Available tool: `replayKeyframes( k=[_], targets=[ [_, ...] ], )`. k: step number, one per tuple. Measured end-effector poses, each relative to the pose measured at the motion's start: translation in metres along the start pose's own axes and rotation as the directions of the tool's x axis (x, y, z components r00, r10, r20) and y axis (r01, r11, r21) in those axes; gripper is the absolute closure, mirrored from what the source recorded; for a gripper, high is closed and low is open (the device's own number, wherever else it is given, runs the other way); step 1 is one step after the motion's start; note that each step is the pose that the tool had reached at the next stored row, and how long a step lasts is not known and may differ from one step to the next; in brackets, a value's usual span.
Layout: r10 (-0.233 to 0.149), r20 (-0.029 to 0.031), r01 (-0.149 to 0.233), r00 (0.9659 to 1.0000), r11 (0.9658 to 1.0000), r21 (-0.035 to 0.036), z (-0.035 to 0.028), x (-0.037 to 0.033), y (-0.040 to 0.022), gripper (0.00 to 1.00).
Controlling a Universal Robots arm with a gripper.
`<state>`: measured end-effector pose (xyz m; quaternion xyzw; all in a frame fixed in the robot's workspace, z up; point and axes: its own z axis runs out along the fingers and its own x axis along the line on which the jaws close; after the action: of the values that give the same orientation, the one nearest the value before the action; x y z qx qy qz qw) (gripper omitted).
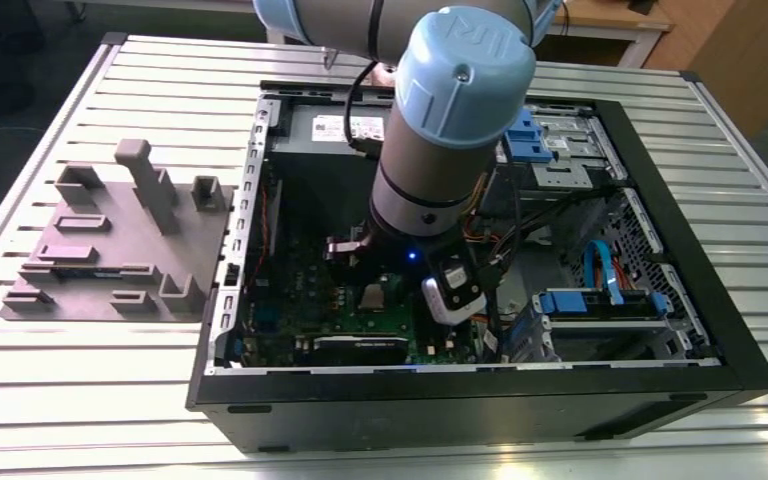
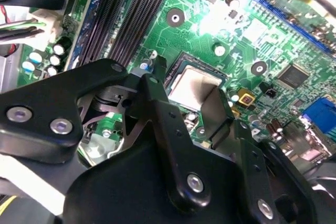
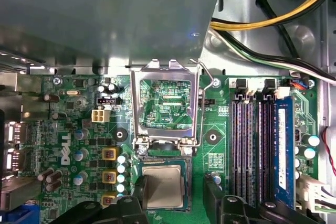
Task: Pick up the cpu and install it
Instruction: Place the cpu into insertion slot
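The cpu [image 3: 164, 186] is shining silver-grey with a thin darker rim. The motherboard [image 3: 63, 124] is showing bright green, with tiny pale lines and dots all over. The gripper [image 3: 176, 195] is looking plain black. The memory slots [image 3: 239, 145] are showing black, and the one blue memory stick is standing out. The cables [image 3: 241, 24] are showing yellow, black and white. In the exterior view the arm [image 1: 451, 90] is showing light blue and silver, the block tray [image 1: 117, 250] is looking dull grey, the computer case [image 1: 491, 415] is looking black, and the table [image 1: 77, 390] is showing silver stripes.

surface: ribbed metal table [image 1: 77, 400] | behind: wooden desk [image 1: 618, 25] | light: glare on slats
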<state>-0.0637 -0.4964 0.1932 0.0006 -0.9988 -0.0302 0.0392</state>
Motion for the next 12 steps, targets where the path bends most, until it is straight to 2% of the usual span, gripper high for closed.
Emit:
replayKeyframes(
  k=[4, 12],
  targets=[
    [0.000, -0.0001, 0.000, 1.0000, 1.0000, -0.0001, -0.0008, 0.0005, 0.0000, 0.45],
    [0.000, 0.0002, 0.000, 1.0000, 1.0000, -0.0017, -0.0016, 0.0072, 0.0001, 0.45]
  ],
)
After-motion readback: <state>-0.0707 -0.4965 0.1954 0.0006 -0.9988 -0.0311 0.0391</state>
